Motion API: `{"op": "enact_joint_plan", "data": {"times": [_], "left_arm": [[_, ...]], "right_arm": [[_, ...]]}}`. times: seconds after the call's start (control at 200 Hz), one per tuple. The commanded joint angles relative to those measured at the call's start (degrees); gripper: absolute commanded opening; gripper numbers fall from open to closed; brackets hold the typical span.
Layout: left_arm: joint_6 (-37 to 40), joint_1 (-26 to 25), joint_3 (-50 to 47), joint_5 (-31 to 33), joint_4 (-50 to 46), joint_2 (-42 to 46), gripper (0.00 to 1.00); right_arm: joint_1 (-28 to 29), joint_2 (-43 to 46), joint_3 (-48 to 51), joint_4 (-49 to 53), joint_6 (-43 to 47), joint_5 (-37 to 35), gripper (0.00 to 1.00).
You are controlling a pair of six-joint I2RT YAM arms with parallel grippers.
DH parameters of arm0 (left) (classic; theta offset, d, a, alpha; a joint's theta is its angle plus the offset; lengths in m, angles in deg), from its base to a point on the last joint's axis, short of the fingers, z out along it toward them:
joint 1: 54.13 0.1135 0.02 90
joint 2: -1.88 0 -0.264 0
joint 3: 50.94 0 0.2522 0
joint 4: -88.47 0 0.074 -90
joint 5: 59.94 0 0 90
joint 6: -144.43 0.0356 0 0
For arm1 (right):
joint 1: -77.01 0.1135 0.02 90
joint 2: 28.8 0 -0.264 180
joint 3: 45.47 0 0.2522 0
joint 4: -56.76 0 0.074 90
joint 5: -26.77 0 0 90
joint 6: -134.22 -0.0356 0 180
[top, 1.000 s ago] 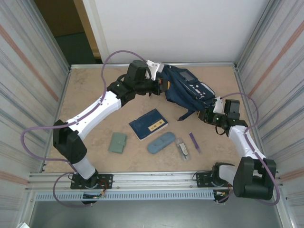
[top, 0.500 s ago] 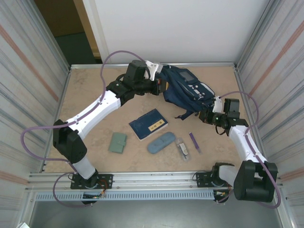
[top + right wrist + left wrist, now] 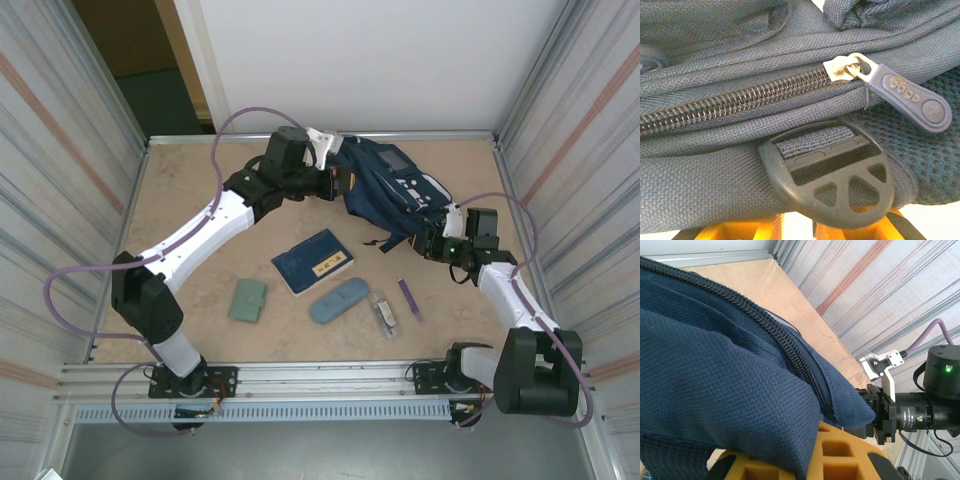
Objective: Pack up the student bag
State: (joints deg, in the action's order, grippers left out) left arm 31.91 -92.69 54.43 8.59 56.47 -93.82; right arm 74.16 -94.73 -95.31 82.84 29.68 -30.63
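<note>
1. From overhead, the student bag sits at the far right of the table.
   - The left gripper is clamped shut on the fabric at the bag's left edge and holds it up.
   - The right gripper is at the bag's near corner. Its jaws are partly open.
   - If the arms pull unevenly, the bag could drag across the table or slip free.
   - The booklet, oval case, wallet and pen lie unpacked nearby. The loose strap could sweep the pen if it shifts.

2. In the left wrist view, navy cloth drapes over the yellow fingers, with the zipper running just above.
   - The hold looks like a loose fold of cloth rather than a firm seam.
   - Under tension the fold may creep out, and the opening would then sag shut.

3. In the right wrist view, the zipper pull lies just above a buckle, and both are close to the fingers.
   - Closing here could catch the buckle or the cloth instead of the pull.
   - The slider would then not move, and tugging would only yank the whole bag against the other arm's hold.
</note>
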Motion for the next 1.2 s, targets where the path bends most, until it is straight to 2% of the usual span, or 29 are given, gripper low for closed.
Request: {"op": "enact_joint_plan", "data": {"times": [0.0,0.175,0.321,0.481,0.516,0.561,0.596,0.646,0.691,0.792,0.902,1.037,1.193], "left_arm": [[-0.5,0.0,2.0,-3.5,3.4,1.0,0.00],[-0.9,0.1,1.8,-3.8,3.3,1.0,0.00],[-0.9,0.0,1.5,-3.8,3.0,0.9,0.00],[-0.5,0.1,1.6,-3.4,2.5,1.1,0.00],[-0.5,0.1,1.6,-3.6,2.6,1.0,0.00],[-0.6,0.1,1.7,-4.1,2.8,1.0,0.00],[-0.8,0.2,2.0,-4.4,2.8,0.9,0.00],[-0.9,0.4,2.5,-4.5,2.4,0.8,0.00],[-0.8,0.4,2.8,-4.5,1.9,0.7,0.00],[-0.6,0.6,3.0,-4.6,1.9,0.7,0.00],[-0.6,0.6,2.9,-4.6,1.9,0.4,0.00],[-0.3,1.0,2.4,-3.6,1.9,0.2,0.00],[1.0,1.1,1.0,-0.8,3.0,-0.4,0.00]], "right_arm": [[0.5,0.3,0.5,-2.9,-0.6,0.4,0.21],[0.3,-0.4,1.1,-4.6,-1.9,5.0,0.20],[0.3,-1.6,1.1,-5.5,-0.9,7.6,0.28],[1.7,-2.9,0.2,-3.1,0.4,1.1,0.19],[1.9,-3.1,0.2,-3.3,0.2,0.2,0.23],[2.7,-3.4,-0.2,-2.6,0.5,-3.3,0.33],[3.1,-3.5,-0.3,-2.4,1.2,-4.6,0.34],[3.2,-3.8,-0.1,-3.1,1.3,-4.4,0.30],[3.1,-3.9,0.0,-3.8,1.3,-3.0,0.20],[3.2,-4.1,-0.4,-4.2,1.3,-1.0,0.14],[3.2,-3.6,-0.7,-3.3,1.1,-0.5,0.00],[3.2,-2.7,-1.1,-0.1,-0.5,0.1,0.00],[4.7,-0.9,-3.4,9.3,-0.1,2.1,0.00]]}}
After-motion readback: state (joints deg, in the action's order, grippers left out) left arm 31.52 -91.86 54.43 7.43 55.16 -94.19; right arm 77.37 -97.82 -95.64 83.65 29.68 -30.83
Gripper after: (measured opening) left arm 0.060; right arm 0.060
